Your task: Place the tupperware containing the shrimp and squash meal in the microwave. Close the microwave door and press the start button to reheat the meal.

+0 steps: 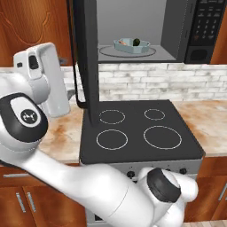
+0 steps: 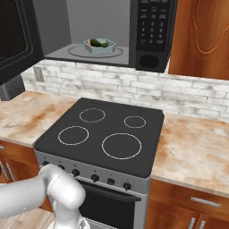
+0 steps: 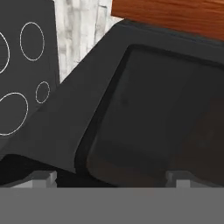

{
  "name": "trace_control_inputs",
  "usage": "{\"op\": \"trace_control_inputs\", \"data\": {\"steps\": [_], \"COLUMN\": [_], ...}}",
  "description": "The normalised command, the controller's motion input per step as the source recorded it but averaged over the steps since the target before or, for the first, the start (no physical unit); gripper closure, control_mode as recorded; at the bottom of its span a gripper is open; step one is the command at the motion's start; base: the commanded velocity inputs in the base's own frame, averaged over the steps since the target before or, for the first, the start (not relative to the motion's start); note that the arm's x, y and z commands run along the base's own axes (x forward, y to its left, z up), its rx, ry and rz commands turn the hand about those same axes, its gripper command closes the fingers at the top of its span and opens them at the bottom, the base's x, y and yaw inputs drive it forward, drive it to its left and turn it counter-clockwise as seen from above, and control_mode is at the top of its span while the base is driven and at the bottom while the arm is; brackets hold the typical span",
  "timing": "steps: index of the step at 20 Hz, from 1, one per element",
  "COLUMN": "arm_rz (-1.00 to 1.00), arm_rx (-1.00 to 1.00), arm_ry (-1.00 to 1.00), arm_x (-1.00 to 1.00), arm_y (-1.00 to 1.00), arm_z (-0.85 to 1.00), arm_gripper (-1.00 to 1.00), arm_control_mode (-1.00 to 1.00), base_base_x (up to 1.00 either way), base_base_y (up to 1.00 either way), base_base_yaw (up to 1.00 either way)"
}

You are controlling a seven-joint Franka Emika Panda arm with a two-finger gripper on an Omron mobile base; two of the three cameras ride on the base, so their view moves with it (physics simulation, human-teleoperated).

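The tool (image 3: pixel 111 180) stands wide, holding nothing, close before the smooth dark window of the door (image 3: pixel 144 113). The door hangs open over the flat black stove (image 1: pixel 137 128). Inside the microwave (image 2: pixel 147 31), the pale tupperware (image 2: pixel 99 46) sits on the round turntable (image 1: pixel 106 52).

White arm (image 1: pixel 88 186); dark joint caps (image 1: pixel 24 117)

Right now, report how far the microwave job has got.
Done: the tupperware with shrimp and squash sits on the turntable inside the microwave. In hand: the open pincer faces the microwave door, which stands open. Left: shutting the door and pressing start on the keypad.
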Motion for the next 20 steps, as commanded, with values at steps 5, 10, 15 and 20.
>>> {"op": "trace_control_inputs", "data": {"steps": [5, 10, 15, 20], "arm_rz": [-0.27, -0.21, -0.17, -0.13], "arm_rx": [0.01, 0.05, 0.07, 0.06], "arm_ry": [0.00, 0.00, 0.00, 0.00], "arm_x": [0.01, 0.04, 0.17, 0.31], "arm_y": [-1.00, -1.00, -1.00, -1.00], "arm_z": [0.00, 0.00, 0.00, 0.00], "arm_gripper": [-1.00, -1.00, -1.00, -1.00], "arm_control_mode": [-1.00, -1.00, -1.00, -1.00], "base_base_x": [0.00, 0.00, 0.00, 0.00], "base_base_y": [0.00, 0.00, 0.00, 0.00], "base_base_yaw": [0.00, 0.00, 0.00, 0.00]}}
